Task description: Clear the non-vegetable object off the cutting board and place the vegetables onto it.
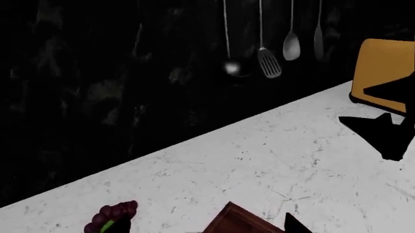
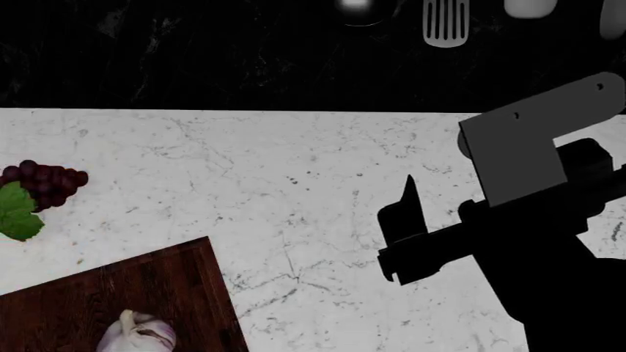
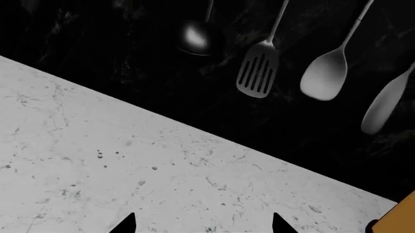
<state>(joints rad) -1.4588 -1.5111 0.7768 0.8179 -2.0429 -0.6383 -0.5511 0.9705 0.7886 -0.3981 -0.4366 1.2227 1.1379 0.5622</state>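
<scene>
The dark purple grapes (image 2: 47, 180) with a green leaf lie on the white counter, beyond the cutting board (image 2: 146, 293) and apart from it. The white garlic bulb (image 2: 137, 334) sits on the board at the view's bottom edge. The mushroom is out of view. My right gripper (image 2: 396, 235) is open and empty above the bare counter right of the board; its wrist view shows both fingertips spread (image 3: 203, 225). My left gripper (image 1: 207, 228) is open, with the grapes (image 1: 118, 213) by one fingertip and the board's corner (image 1: 236, 222) between the tips.
A ladle (image 3: 198, 36), a slotted spatula (image 3: 259, 70) and spoons (image 3: 327, 73) hang on the dark back wall. A yellow object (image 1: 382, 73) stands on the counter near the wall, beyond my right arm (image 1: 382, 133). The white marble counter (image 2: 293, 183) runs to the wall.
</scene>
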